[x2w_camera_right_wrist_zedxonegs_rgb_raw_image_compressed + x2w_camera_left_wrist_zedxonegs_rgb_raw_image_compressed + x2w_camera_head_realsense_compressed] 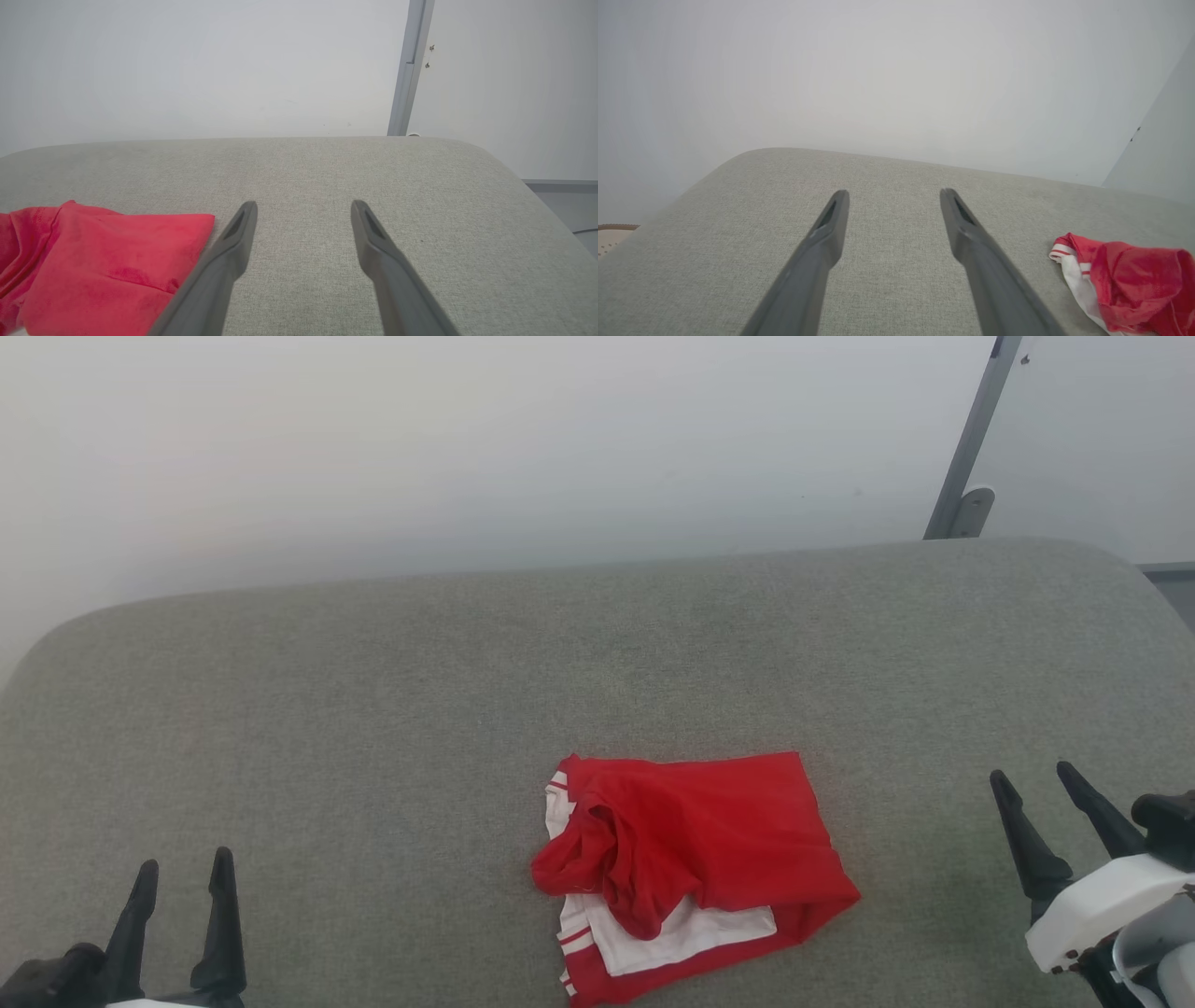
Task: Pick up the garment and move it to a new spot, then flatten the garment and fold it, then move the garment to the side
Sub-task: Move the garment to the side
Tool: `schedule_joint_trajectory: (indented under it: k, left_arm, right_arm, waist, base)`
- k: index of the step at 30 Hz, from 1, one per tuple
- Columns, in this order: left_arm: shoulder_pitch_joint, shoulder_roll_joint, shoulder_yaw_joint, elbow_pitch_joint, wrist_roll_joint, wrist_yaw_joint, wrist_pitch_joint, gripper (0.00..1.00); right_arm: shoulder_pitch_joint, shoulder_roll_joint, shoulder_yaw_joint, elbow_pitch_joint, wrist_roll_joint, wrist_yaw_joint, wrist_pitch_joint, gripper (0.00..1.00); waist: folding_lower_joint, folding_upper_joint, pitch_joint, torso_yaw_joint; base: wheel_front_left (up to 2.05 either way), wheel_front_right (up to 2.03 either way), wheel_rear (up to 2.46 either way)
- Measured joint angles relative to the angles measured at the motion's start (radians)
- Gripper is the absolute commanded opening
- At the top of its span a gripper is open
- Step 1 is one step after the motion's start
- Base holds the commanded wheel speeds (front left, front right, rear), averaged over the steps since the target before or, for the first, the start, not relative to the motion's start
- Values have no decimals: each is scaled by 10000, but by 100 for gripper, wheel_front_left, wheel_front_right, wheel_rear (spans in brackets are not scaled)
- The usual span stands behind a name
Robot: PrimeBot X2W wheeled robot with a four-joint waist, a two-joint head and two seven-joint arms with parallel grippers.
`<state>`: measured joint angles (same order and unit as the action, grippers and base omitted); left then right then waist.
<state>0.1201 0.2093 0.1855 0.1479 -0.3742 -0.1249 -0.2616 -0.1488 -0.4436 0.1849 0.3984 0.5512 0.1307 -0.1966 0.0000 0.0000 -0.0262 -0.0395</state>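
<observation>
A pale wall [467, 448] is seen at the back, w/ a wide grey cushion [327, 709] spread below it across the head view. The garment [709, 840] is laid on the cushion's near part, a bit right of centre. It is loosely bunched, w/ red cloth heaped over white panels that are exposed at its near-left corner. Its long axis is run approx. left to right, the far edge nearly level. The right gripper [1031, 770] is shown off the garment's right end and the left gripper [185, 857] well apart from its left end. Both are spread wide, nothing gripped. The right arm is judged the nearer, so the garment is found to the left of that arm's jaws and to the right of the other's, as borne out in both wrist views. A thin post [971, 439] is set at the far right. Such a heap could be a garment awaiting flattening or a rough fold already made; which one can't be settled. Hidden bits: the lower layers are covered, waistband vs. leg openings can't be told apart, the near edge is almost cut by the frame bottom, and the garment is clipped at the edge of each wrist view.
</observation>
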Motion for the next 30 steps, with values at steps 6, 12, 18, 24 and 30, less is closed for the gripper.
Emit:
schedule_joint_trajectory:
  k: [6,12,18,24,30]
  left_arm:
    - [-38,0,-8,79,0,-29,2,100]
    - [-81,23,-107,128,0,-31,0,100]
    - [-198,-4,-428,228,44,-31,0,100]
    - [-312,-123,-646,324,29,-31,0,100]
    - [-478,-211,-888,385,10,-31,2,100]
  right_arm:
    - [6,33,10,-2,-29,0,-2,100]
    - [15,33,77,-52,107,0,224,100]
    - [-131,-31,761,-368,591,0,1087,100]
    - [-610,-171,1467,-508,1197,0,2192,100]
    - [-1010,-527,1998,-464,2080,0,4065,100]
  waist:
    - [0,0,10,25]
    - [0,0,41,134]
    - [0,0,195,463]
    - [0,0,464,804]
    - [0,0,720,1292]
  base:
    - [0,0,0]
    - [0,0,0]
    - [0,0,0]
    - [0,0,0]
    - [0,0,0]
